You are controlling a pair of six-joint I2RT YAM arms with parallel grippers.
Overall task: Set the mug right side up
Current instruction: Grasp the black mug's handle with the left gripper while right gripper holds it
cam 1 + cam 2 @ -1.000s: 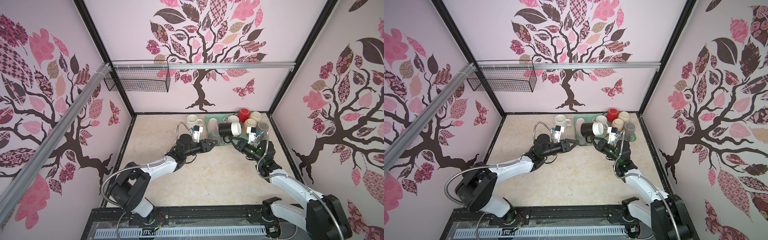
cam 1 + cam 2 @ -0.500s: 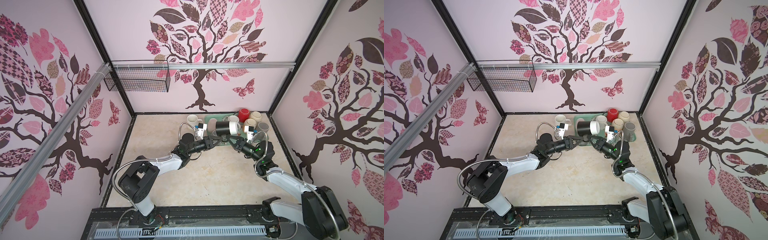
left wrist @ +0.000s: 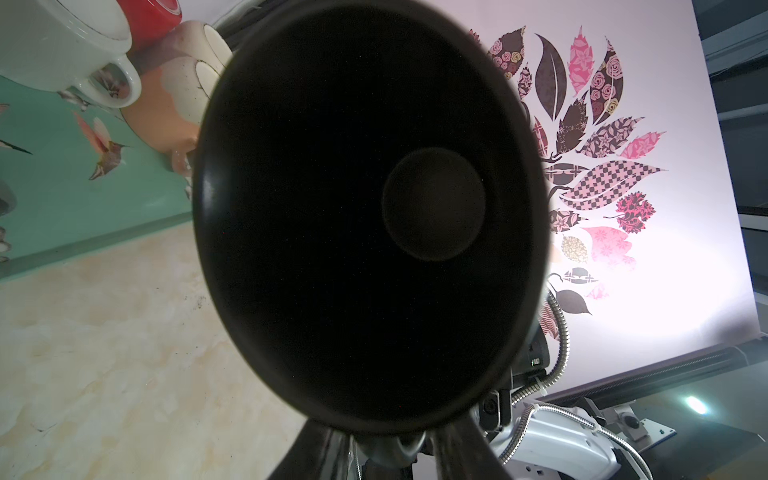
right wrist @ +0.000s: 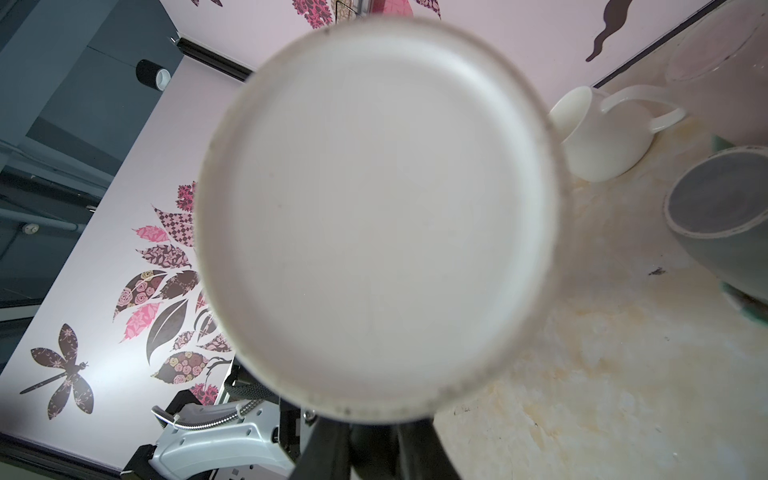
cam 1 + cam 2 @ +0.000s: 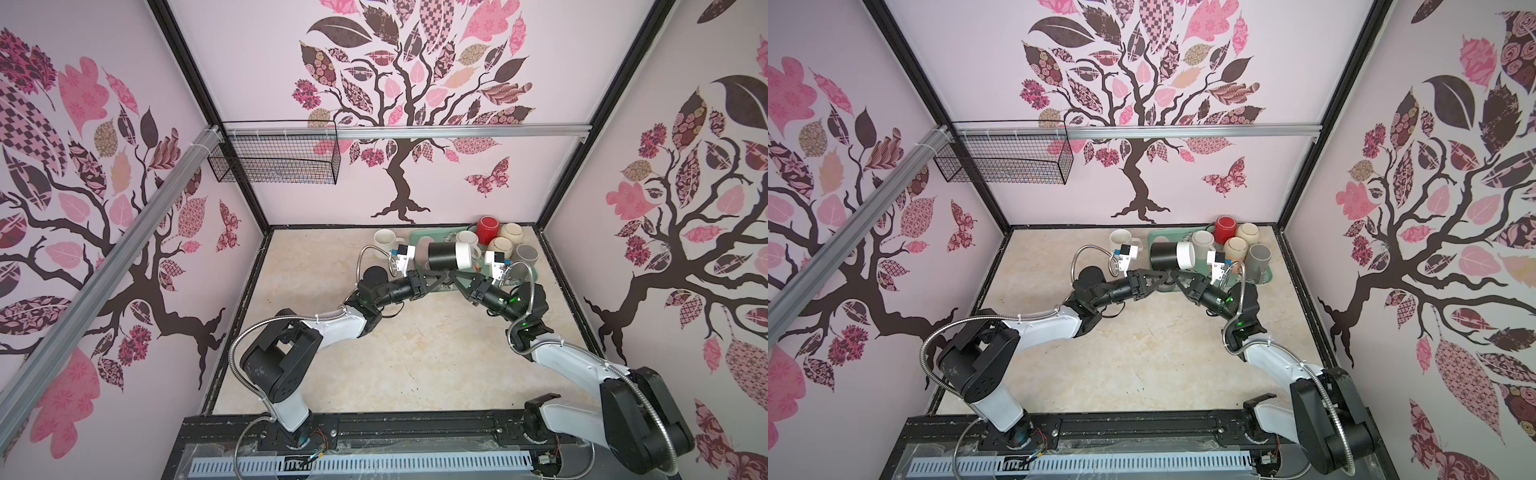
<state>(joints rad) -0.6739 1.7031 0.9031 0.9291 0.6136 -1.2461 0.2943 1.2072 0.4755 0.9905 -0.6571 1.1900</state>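
A: So, where is the mug (image 5: 451, 255)?
B: In the air, on its side above the front edge of the tray (image 5: 414, 237), mouth toward the left gripper (image 5: 441, 276). The right gripper (image 5: 457, 278) is clamped on it from the side. The left's jaws stand apart beside the rim.
A: Best move?
B: I'd close the left firmly before the right lets go, then tip the mouth upward and set it on bare table (image 5: 374, 353).
A: Count?
B: Two grippers, one tray and, I think, nine mugs: this one, a white mug (image 5: 384, 240) on the table, and seven on the tray, two half hidden.
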